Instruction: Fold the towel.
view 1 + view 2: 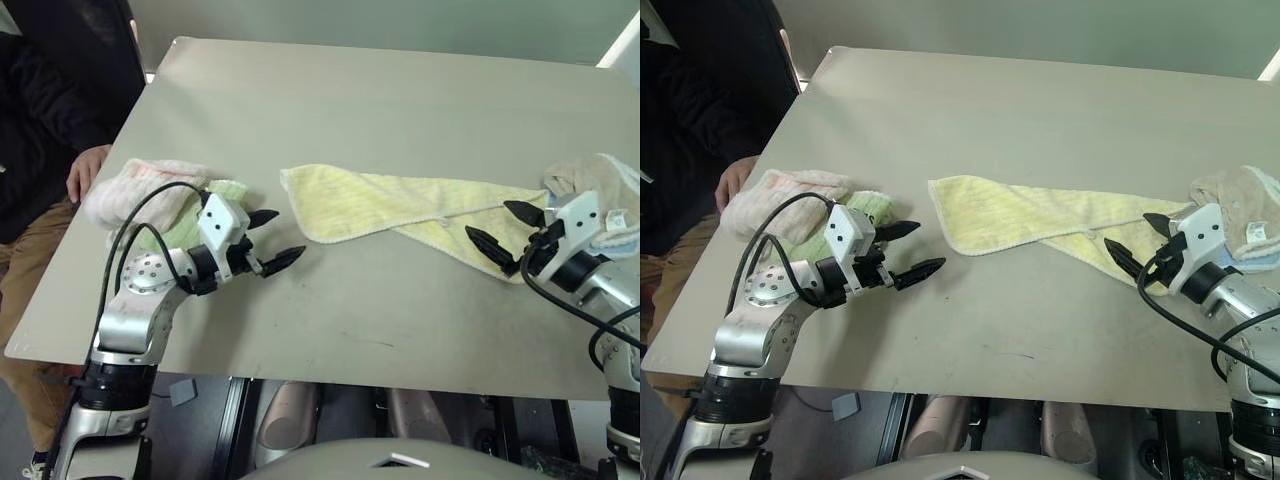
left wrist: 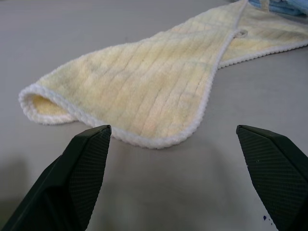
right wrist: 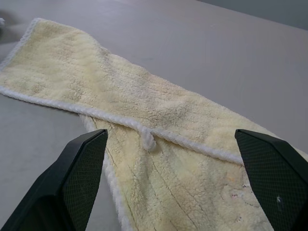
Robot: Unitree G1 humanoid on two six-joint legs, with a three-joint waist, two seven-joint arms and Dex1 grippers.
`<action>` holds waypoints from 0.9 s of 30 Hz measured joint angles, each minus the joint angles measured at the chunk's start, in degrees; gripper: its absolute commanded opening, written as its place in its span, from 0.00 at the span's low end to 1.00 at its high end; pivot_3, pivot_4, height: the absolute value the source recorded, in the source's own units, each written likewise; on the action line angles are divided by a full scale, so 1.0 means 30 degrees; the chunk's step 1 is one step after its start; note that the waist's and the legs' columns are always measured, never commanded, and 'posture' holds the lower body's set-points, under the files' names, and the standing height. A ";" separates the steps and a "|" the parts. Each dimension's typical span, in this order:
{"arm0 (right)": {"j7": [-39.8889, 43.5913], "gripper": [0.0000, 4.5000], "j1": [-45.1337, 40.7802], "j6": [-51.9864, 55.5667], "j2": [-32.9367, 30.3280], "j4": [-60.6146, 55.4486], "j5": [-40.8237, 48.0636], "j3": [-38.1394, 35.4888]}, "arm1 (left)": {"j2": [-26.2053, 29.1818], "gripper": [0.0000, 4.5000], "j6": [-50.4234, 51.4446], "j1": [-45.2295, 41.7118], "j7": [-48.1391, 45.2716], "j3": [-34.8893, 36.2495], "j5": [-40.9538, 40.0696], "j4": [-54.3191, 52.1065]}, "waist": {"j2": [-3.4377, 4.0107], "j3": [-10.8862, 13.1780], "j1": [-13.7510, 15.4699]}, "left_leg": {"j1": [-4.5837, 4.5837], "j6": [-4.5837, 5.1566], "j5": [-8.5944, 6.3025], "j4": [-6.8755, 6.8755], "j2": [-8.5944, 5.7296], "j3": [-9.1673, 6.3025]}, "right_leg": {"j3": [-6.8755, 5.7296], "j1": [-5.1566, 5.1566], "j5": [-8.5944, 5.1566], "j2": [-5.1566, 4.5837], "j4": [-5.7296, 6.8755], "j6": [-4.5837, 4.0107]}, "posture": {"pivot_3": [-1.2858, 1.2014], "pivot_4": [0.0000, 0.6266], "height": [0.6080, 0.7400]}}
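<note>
Left eye view: towel (image 1: pixel 400 205) lies loosely folded mid-bench (image 1: pixel 400 100). Left pincer (image 1: pixel 272 240), spread, sits just off its near end; right pincer (image 1: pixel 505 238), spread, hides part of its far end.

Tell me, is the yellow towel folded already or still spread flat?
Partly folded. The yellow towel lies doubled lengthwise in a long, slightly twisted strip, one cream hem crossing over its lower layer, not squared up.

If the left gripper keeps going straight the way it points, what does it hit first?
Most likely the towel: the open left gripper points at its near folded end, with only bare table between. Depth is hard to judge, so it might skim the hem.
</note>
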 measured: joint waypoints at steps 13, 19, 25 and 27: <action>-0.1081 0.99 -0.0010 -0.0016 0.0845 -0.0423 -0.0122 0.0604 | 0.2300 1.00 -0.8090 -0.6463 -0.6637 -0.4497 0.5029 0.7895 | 0.0002 0.0000 0.0048 | -0.0050 0.0008 0.0000 0.0015 -0.0007 -0.0019 | -0.0001 -0.0031 0.0119 -0.0003 -0.0005 -0.0172 | 0.52 0.24 0.99; -0.1551 0.99 0.0091 0.0038 0.1310 -0.1017 -0.0127 0.0749 | 0.1543 1.00 -1.1865 -1.0778 -1.0023 -0.7088 0.7343 1.3049 | 0.0004 -0.0001 0.0124 | -0.0171 -0.0035 0.0032 0.0031 -0.0017 -0.0025 | -0.0007 -0.0113 0.0138 -0.0010 -0.0037 -0.0118 | 0.52 0.24 0.99; -0.1978 0.99 0.0898 0.0250 0.1485 -0.1597 -0.0107 0.0562 | -0.0336 1.00 -1.3376 -1.2889 -1.0932 -0.7926 0.8345 1.6666 | 0.0008 -0.0003 0.0258 | -0.0199 -0.0030 0.0034 0.0048 -0.0027 -0.0019 | -0.0006 -0.0114 0.0134 -0.0021 -0.0040 -0.0060 | 0.52 0.24 0.99; -0.2049 0.99 0.1116 0.0283 0.1512 -0.2014 -0.0042 0.0529 | -0.0964 1.00 -1.3931 -1.3513 -1.0973 -0.8067 0.8770 1.7650 | 0.0011 -0.0005 0.0305 | -0.0204 -0.0008 0.0037 0.0062 -0.0033 -0.0012 | -0.0003 -0.0107 0.0153 -0.0030 -0.0045 -0.0036 | 0.52 0.24 0.99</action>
